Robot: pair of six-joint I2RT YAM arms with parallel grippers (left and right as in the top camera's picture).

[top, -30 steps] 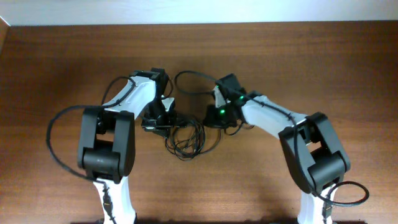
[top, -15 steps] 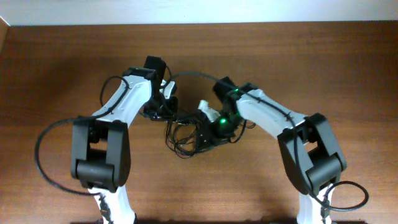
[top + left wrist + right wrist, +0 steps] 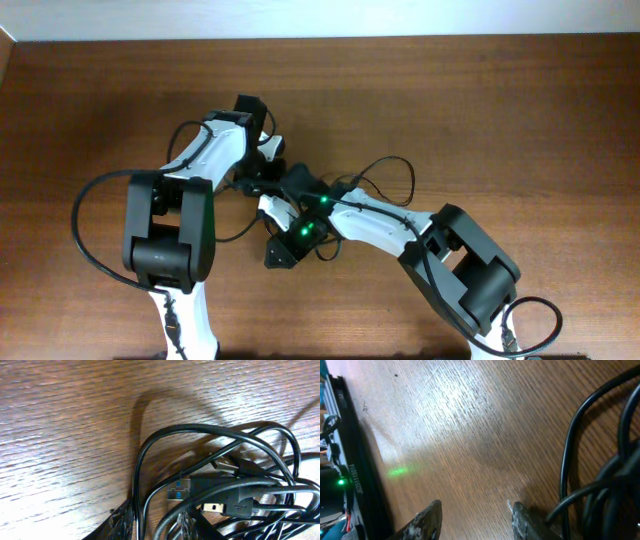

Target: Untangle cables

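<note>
The cables (image 3: 235, 485) fill the right of the left wrist view as a tangle of thin black cords. A silvery plug with a blue insert (image 3: 180, 491) and a smaller plug (image 3: 215, 507) lie among them. My left gripper (image 3: 156, 527) is open and low over the tangle's left edge, and two cord strands run between its fingers (image 3: 120, 525) without being pinched. My right gripper (image 3: 476, 522) is open over bare wood, with cords (image 3: 600, 475) just to its right. Overhead, the right arm (image 3: 340, 215) lies across the tangle and hides most of it.
The arms cross close together at the table's middle, with the left gripper (image 3: 265, 175) just behind the right wrist and the right gripper (image 3: 280, 252) nearer the front. Thick black arm cables loop at the left (image 3: 85, 230) and behind the right arm (image 3: 395, 170). A black rail (image 3: 355, 470) borders the table.
Both grippers have opened. The right arm has swung left and toward the front, across the tangle, and now covers it. The left arm has barely moved.
</note>
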